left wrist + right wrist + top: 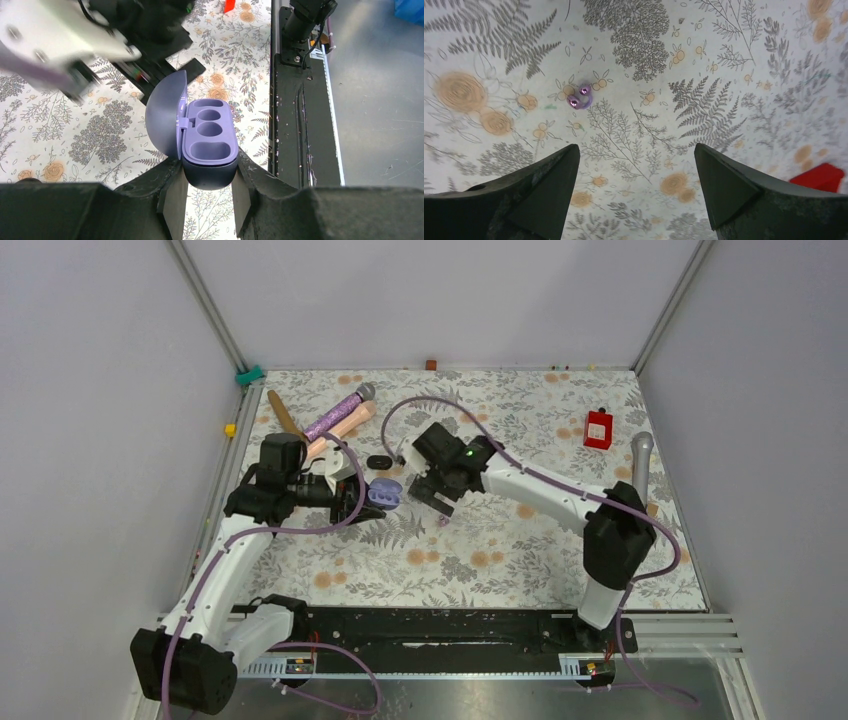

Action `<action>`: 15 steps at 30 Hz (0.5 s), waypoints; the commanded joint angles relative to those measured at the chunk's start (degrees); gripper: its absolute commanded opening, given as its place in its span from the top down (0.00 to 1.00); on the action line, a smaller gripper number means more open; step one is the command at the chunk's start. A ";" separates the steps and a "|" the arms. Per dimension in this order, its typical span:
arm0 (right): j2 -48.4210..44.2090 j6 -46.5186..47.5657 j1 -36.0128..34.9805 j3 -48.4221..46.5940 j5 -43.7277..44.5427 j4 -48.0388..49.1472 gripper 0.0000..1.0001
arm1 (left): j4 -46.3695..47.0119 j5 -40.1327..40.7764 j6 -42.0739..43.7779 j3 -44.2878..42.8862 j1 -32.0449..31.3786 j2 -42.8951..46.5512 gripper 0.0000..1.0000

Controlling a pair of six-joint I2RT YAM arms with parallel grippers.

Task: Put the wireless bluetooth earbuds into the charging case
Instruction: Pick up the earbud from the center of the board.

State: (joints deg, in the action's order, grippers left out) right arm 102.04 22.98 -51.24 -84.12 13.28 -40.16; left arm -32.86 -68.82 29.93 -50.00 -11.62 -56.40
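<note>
My left gripper [209, 176] is shut on the dark lower shell of the purple charging case [210, 135]. The case's lid [165, 112] stands open to the left, and all its wells show empty. In the top view the case [384, 494] sits just right of the left gripper [356, 502]. One purple earbud [579, 96] lies on the floral cloth, ahead and left of my right gripper [636, 160], which hangs open with nothing between its fingers. From above, the same earbud [443, 521] lies just below the right gripper [432, 496].
A small black oval object [378, 461] lies behind the case. A glittery purple microphone [338, 416], a pink one [345, 431] and a wooden stick [285, 412] lie at the back left. A red box [598, 428] and a grey microphone [641, 456] are at the right.
</note>
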 commanded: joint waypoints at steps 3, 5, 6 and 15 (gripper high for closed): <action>-2.74 -19.34 9.99 2.81 -24.74 4.86 0.19 | 2.23 -2.86 0.42 -0.28 0.37 0.50 1.00; -2.98 -22.13 12.63 5.30 -31.17 7.71 0.26 | 2.28 -2.84 0.53 -0.26 0.47 0.60 1.00; -2.99 -24.00 14.37 6.75 -34.02 9.30 0.29 | 2.32 -2.82 0.47 -0.30 0.48 0.59 1.00; 2.28 -33.36 21.36 10.56 -46.60 15.34 0.62 | 2.28 -3.39 0.38 -0.28 0.58 0.66 1.00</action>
State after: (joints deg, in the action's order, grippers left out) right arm 102.02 -4.49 -31.09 -74.06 -24.29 -28.71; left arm -32.86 -69.04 29.93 -50.00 -11.38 -56.40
